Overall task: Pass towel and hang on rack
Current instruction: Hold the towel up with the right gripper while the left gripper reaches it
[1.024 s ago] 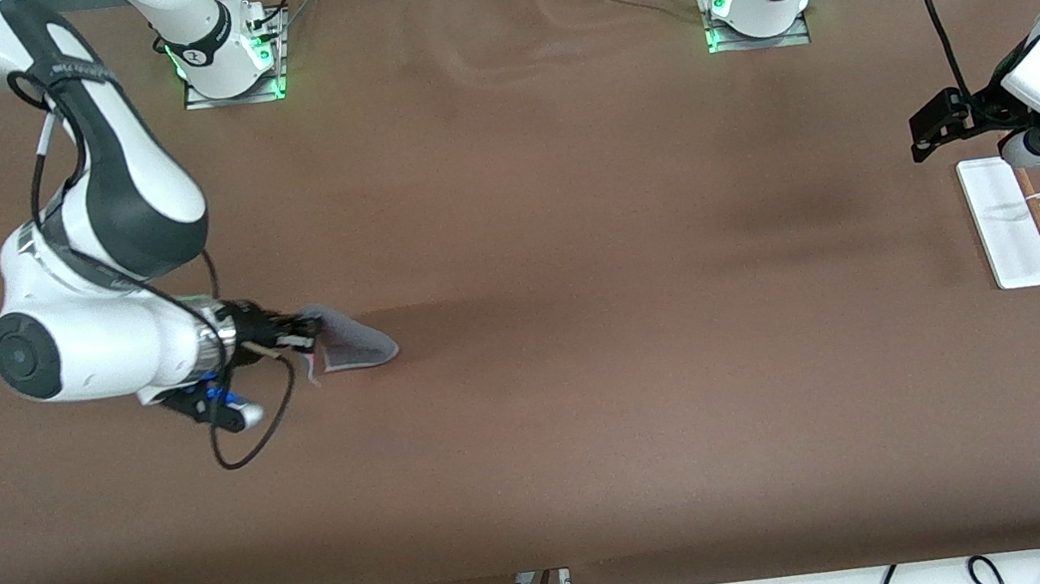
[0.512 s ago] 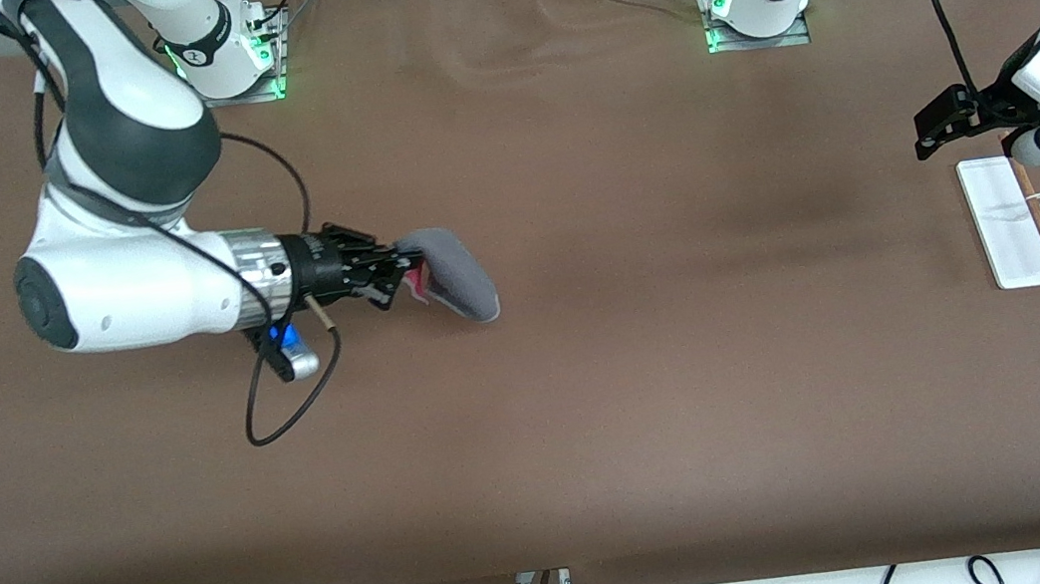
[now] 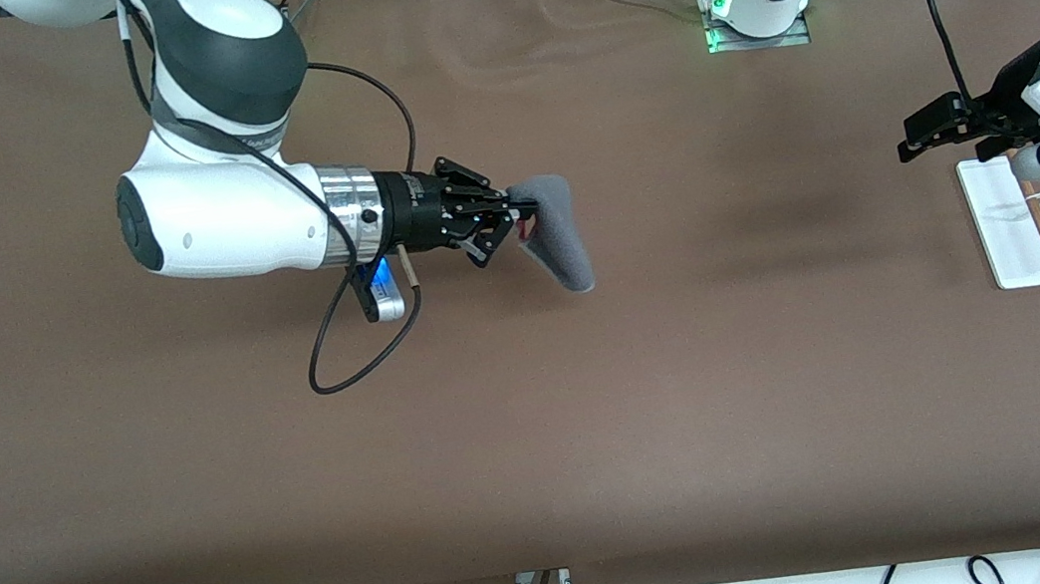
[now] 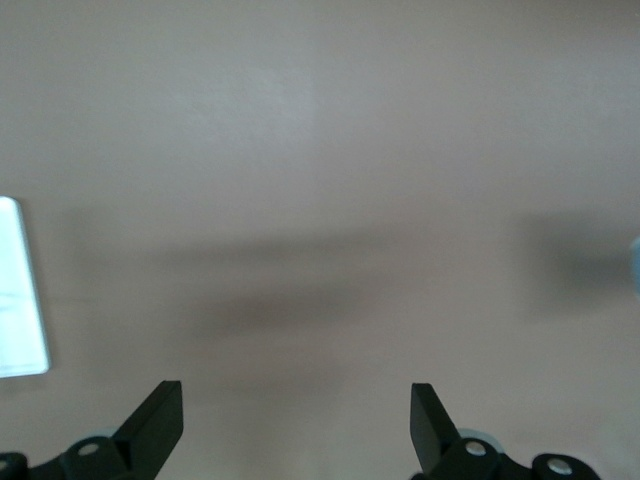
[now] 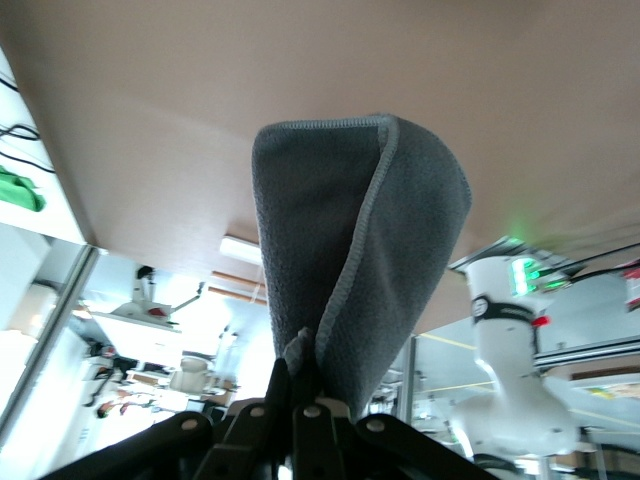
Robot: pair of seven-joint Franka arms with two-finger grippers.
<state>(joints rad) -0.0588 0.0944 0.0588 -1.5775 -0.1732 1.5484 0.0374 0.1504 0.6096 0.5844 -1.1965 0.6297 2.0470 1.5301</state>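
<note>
My right gripper (image 3: 518, 217) is shut on the dark grey towel (image 3: 556, 232) and holds it up over the middle of the table; the cloth hangs folded from the jaws, with a pink-red tag beside them. In the right wrist view the towel (image 5: 350, 270) fills the centre, pinched in the shut gripper (image 5: 300, 385). The rack (image 3: 1008, 220), a white base with two brown rods, lies at the left arm's end of the table. My left gripper (image 3: 923, 130) is open and empty high over the table, in the front view beside the rack's end nearest the bases. The left wrist view shows its spread gripper (image 4: 296, 410) over bare table.
The brown table mat (image 3: 538, 430) covers the whole surface. A black cable (image 3: 357, 354) loops down from my right wrist. The rack's white base (image 4: 20, 290) shows at the edge of the left wrist view.
My right gripper has lifted the towel off the table and carried it toward the middle and toward the left arm's end. My left gripper has shifted only slightly by the rack.
</note>
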